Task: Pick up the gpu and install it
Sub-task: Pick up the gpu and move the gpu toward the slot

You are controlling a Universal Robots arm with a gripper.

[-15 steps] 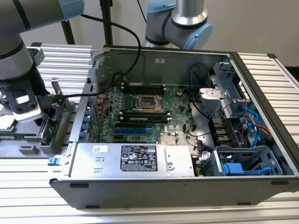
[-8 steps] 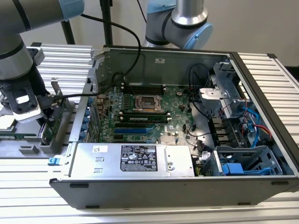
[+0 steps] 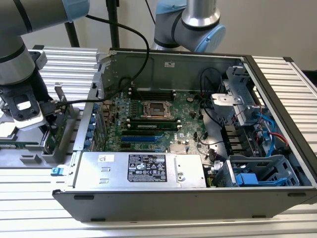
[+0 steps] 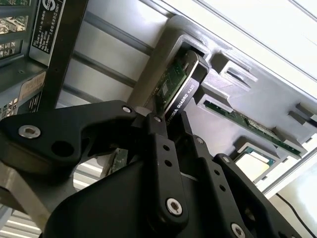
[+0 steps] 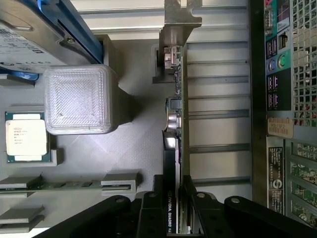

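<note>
The gpu stands on edge in a grey holder on the table, at the exterior view's left, just outside the open computer case. Its green board and black cover show in both wrist views, with the silver bracket at the far end. My gripper is over the card's near end. One black finger lies against each face, so it is shut on the card. The motherboard lies inside the case.
A silver power supply fills the case's near side, and drive cages and cables sit at the exterior view's right. The holder also carries a processor chip, a memory stick and a white block. A second arm's base stands behind the case.
</note>
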